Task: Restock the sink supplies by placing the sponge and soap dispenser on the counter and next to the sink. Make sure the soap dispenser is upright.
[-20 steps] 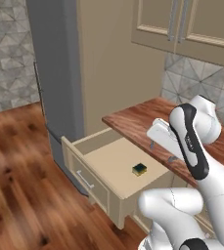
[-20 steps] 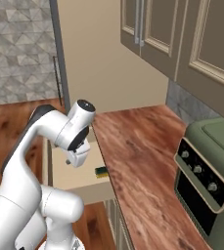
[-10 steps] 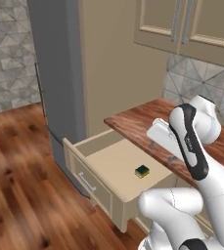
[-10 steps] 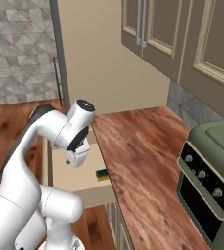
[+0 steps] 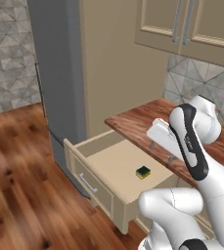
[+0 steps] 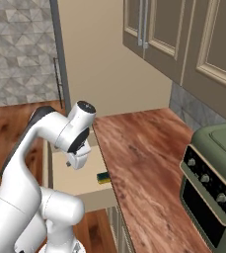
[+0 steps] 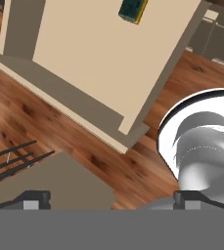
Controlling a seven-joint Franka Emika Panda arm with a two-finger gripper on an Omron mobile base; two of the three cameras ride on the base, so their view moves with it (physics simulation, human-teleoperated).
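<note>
The sponge [image 5: 143, 172], dark green over yellow, lies on the floor of an open beige drawer [image 5: 108, 158] below the end of the reddish-brown counter [image 5: 138, 119]. In the right base view the sponge [image 6: 103, 177] sits close to the counter [image 6: 144, 148] edge. My gripper [image 5: 161, 152] hangs above the drawer, a little to the side of the sponge, open and with nothing in it. From the hand view the sponge [image 7: 133, 10] is far off at the top edge, well beyond my gripper [image 7: 116, 200]. The soap dispenser and the sink are out of view.
A tall grey fridge [image 5: 59, 73] stands beside the drawer. A green toaster oven [image 6: 213, 188] sits on the counter to the right. Upper cabinets [image 6: 173, 39] hang over the counter. Wood floor [image 5: 20, 185] spreads out to the left of the drawer.
The whole picture has drifted slightly, so the camera has moved a little. The arm keeps the same pose and the gripper stays open.
</note>
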